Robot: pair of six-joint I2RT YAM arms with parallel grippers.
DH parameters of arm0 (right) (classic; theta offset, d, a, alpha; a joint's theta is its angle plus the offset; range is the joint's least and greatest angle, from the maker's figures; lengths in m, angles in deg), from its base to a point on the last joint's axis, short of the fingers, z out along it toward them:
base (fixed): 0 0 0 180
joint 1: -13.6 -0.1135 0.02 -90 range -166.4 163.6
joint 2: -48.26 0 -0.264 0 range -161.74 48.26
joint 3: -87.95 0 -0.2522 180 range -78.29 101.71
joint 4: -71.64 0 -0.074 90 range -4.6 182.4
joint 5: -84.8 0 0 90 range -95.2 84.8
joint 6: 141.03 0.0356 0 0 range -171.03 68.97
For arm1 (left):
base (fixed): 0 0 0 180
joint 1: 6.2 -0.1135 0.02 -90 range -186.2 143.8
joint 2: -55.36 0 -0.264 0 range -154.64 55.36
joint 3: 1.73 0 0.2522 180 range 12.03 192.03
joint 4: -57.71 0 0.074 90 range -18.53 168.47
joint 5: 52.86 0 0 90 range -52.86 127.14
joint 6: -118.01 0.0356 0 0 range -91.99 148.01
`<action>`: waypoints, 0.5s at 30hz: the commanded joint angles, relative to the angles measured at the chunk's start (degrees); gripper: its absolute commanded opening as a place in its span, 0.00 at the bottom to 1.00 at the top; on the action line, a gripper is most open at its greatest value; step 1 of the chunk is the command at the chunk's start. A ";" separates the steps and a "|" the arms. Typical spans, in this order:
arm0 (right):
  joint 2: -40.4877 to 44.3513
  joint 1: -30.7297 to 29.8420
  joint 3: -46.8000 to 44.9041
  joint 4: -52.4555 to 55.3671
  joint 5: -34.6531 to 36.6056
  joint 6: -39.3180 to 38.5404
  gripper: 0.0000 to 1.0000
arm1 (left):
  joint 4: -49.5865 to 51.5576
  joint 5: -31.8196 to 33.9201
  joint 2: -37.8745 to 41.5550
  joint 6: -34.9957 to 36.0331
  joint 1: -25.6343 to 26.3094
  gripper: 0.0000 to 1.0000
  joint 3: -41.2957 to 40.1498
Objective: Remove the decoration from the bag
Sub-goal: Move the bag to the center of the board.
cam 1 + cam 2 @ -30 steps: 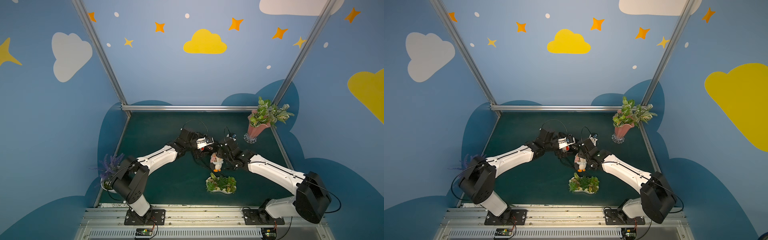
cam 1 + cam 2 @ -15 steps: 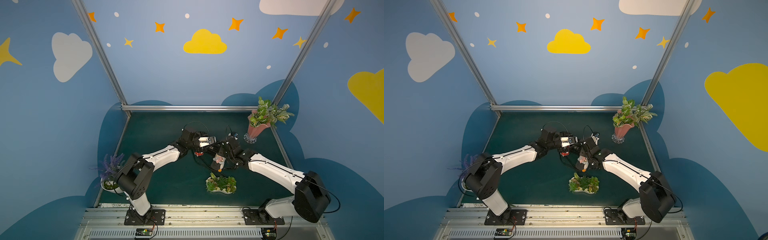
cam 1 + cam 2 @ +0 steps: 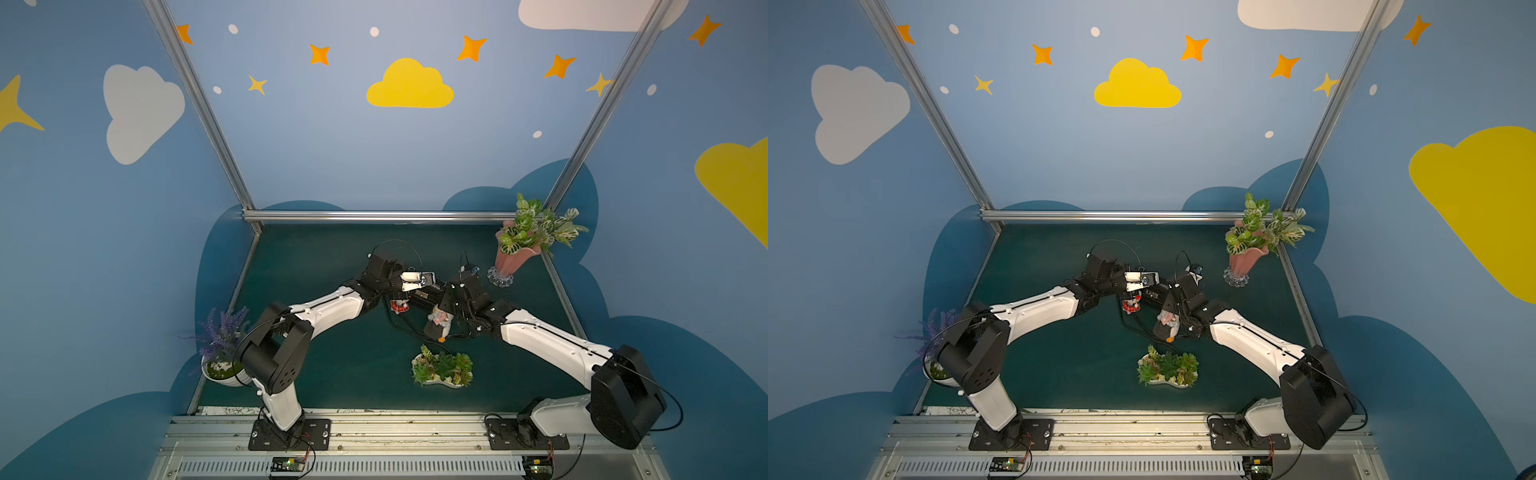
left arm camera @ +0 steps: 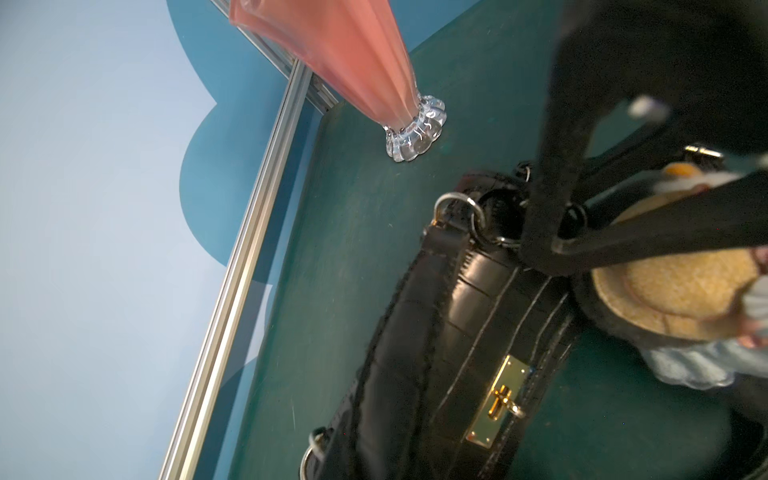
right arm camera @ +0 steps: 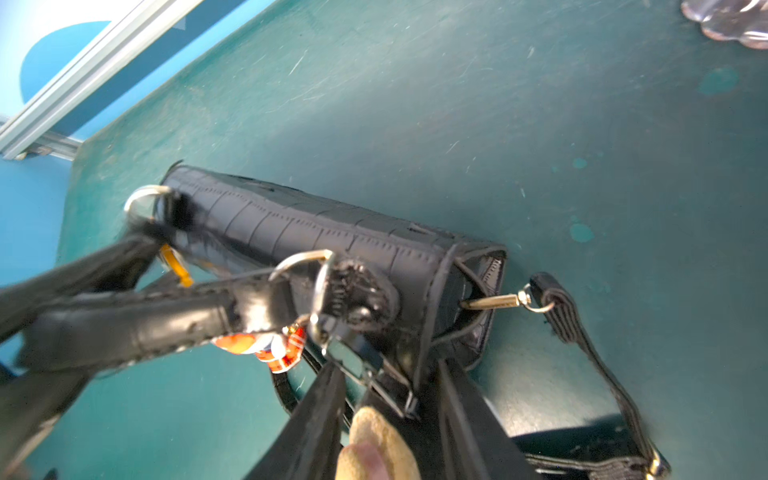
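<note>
The black glossy bag (image 3: 419, 296) (image 3: 1152, 295) (image 4: 457, 332) (image 5: 332, 232) lies on the green table between my two arms. In the right wrist view my left gripper (image 5: 124, 309) (image 3: 434, 286) is shut on the bag's top handle (image 5: 166, 320). The decoration, a plush doll in a straw hat (image 3: 438, 324) (image 3: 1168, 324) (image 4: 673, 299) (image 5: 374, 440), sits between the fingers of my right gripper (image 5: 386, 386) (image 3: 444, 305), which is shut on it. A metal clasp (image 5: 365, 374) links it to the bag's ring. A small red plaid charm (image 3: 400, 306) (image 5: 282, 353) hangs by the handle.
The thin shoulder strap (image 5: 582, 345) trails loose over the table at the bag's end. A pink vase with a plant (image 3: 515, 257) (image 4: 365, 62) stands at the back right. A dish of succulents (image 3: 442, 370) lies in front of the bag, and a lavender pot (image 3: 220, 353) is at the left edge.
My left arm has moved slightly right over the bag. The right gripper has kept its hold on the doll, which shifted slightly.
</note>
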 commanded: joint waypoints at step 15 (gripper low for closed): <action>7.07 3.37 -10.92 -19.06 -16.46 -31.69 0.46 | 27.75 3.45 16.09 -18.67 3.67 0.09 2.48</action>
